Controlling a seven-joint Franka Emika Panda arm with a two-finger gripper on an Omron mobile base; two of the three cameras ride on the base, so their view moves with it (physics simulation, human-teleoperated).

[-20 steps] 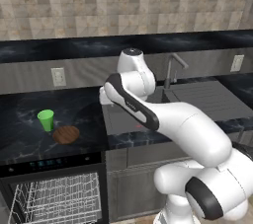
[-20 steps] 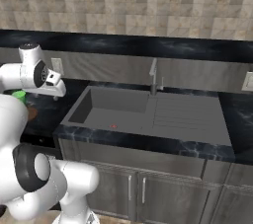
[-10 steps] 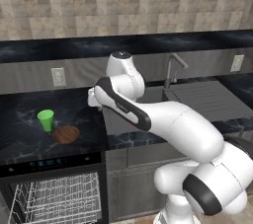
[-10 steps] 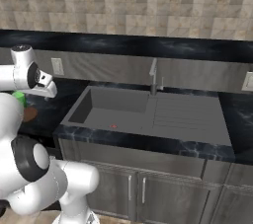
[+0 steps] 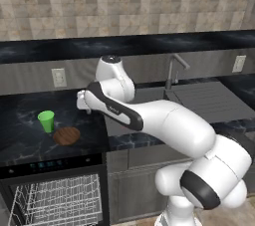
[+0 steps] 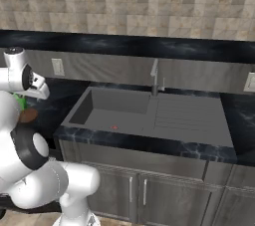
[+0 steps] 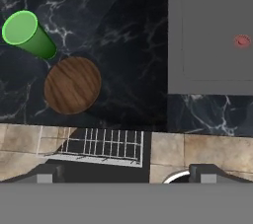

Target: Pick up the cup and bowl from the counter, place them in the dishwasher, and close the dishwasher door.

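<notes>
Claw [image 7: 126,176] spread wide, seemingly empty; cup [image 7: 28,34], bowl [image 7: 72,85] beyond; fingertips cropped.

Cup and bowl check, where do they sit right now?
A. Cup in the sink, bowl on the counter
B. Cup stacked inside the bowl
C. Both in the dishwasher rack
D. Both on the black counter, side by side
D: the green cup and the brown bowl stand next to each other on the counter, above the open dishwasher.

Bare counter [image 5: 94,130] lies open beside cup [image 5: 47,121] and bowl [image 5: 66,136].
</notes>
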